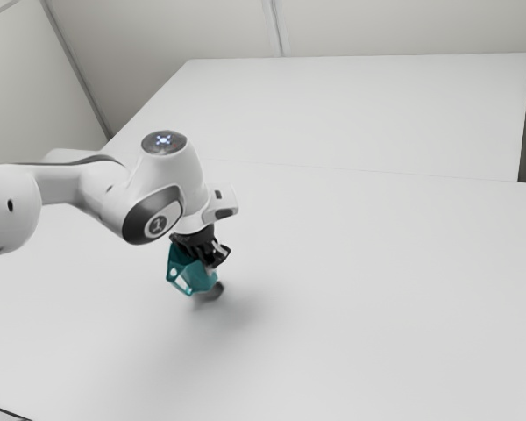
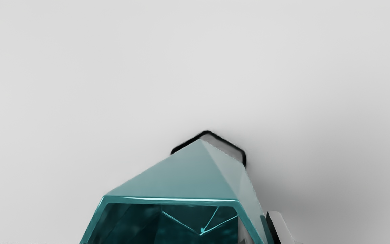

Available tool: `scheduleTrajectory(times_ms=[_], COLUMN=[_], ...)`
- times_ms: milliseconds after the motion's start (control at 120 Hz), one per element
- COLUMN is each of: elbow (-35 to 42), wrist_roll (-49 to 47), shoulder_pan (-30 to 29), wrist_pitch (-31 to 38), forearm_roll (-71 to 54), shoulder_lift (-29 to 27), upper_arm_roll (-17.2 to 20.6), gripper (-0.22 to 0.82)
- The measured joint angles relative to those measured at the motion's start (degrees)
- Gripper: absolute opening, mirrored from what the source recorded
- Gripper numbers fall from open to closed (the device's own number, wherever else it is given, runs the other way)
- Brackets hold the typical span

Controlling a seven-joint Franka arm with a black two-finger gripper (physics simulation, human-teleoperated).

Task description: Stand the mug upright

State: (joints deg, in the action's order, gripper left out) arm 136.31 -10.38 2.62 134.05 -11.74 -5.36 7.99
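Teal mug (image 2: pixel 178 179) leans, its wall pinched by the end effector (image 1: pixel 214 260).

counter (image 1: pixel 377 307): pale, big and flat
line (image 1: pixel 377 171): 1, thin, running across
shadow (image 1: pixel 237 312): soft and gray

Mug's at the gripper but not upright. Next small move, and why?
I'd rotate the wrist slightly to bring the dark base under the mouth, before lowering or releasing. The gripper seems to pinch the wall of the teal mug; the exterior view shows it tilted, base toward that view's lower right. Base contact with the table isn't clear, so go gently.
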Motion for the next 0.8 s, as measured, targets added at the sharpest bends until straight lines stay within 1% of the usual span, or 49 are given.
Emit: scheduleTrajectory(times_ms=[442,625,742,800], elbow=[1.71,2.05,2.06,2.05], wrist_roll=[-2.74,-2.91,-2.91,-2.9], shoulder_pan=[-0.61,-0.58,-0.58,-0.59], wrist_pitch=[1.5,2.09,2.41,2.51], forearm_roll=[-0.1,0.45,0.92,1.22], shoulder_lift=[0.59,0.3,-1.33,-2.26], upper_arm_roll=[-0.06,-0.01,0.01,0.07], gripper=[-0.17,-0.06,0.0,0.06])
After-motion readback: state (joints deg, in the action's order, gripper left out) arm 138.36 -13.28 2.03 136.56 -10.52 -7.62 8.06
